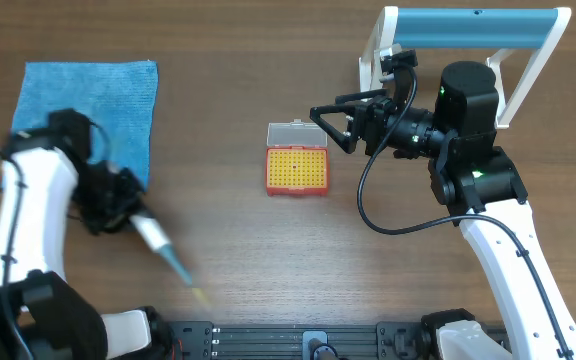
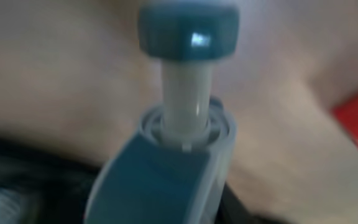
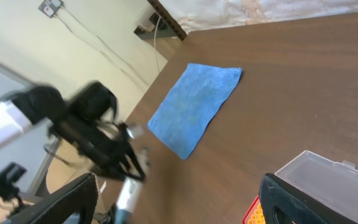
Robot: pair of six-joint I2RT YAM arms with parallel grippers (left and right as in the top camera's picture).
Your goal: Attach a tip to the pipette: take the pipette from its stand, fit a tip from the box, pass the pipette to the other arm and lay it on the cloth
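Blue cloth square (image 1: 88,110) waits near your left gripper (image 1: 118,205), clamped on the blue-grey plastic pipette (image 1: 153,235) to lay it down. Right gripper (image 1: 330,130) hangs wide open, empty.

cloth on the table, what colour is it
Blue; the cloth shows best in the top view.

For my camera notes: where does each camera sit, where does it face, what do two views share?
Top view: fixed overhead, facing down; left arm, right arm show.
Left wrist view: on left arm, close on the pipette.
Right wrist view: on right arm, facing the cloth; own fingers show.
Shared by top and right wrist: cloth, tip box.
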